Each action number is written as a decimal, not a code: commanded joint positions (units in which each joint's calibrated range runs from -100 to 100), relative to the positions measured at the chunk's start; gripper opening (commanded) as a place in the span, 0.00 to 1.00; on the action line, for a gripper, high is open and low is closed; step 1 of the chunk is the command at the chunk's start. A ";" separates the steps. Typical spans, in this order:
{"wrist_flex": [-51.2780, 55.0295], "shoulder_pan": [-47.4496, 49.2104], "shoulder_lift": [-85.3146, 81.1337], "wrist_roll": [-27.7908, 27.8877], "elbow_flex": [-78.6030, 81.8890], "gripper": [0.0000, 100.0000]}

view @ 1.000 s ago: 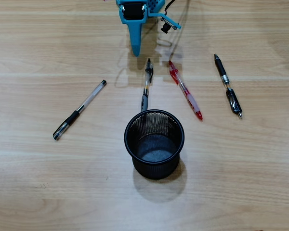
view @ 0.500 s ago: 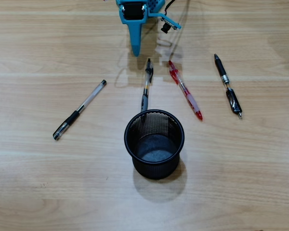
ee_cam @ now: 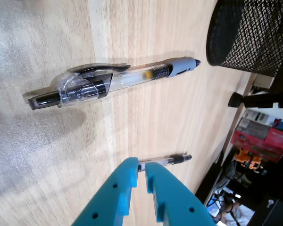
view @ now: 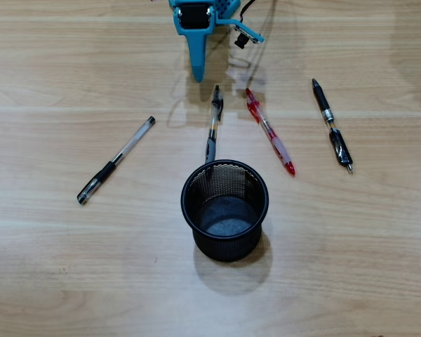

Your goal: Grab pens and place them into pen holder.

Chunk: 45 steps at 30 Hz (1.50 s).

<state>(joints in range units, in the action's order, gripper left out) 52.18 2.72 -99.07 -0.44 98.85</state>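
My claw (ee_cam: 141, 165) hangs at the overhead frame's top centre, tips pointing down-frame, clenched on nothing — the nearest black-and-clear pen (view: 212, 123) lies just below on the counter (view: 56, 267), just short of the mesh pen holder (view: 224, 209).

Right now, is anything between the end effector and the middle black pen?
Nothing visible. The end effector sits just beyond the middle black pen's far tip, over bare table; the mesh pen holder stands past its near end.
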 commanded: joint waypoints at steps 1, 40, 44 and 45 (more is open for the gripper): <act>0.08 -0.75 -0.51 -0.13 0.34 0.03; 1.62 -2.40 38.30 -0.40 -38.12 0.02; 5.72 -6.33 50.62 -8.88 -49.62 0.02; 7.55 -6.88 54.10 -11.65 -53.24 0.02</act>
<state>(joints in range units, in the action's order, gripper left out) 56.58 -1.76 -52.93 -5.54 56.08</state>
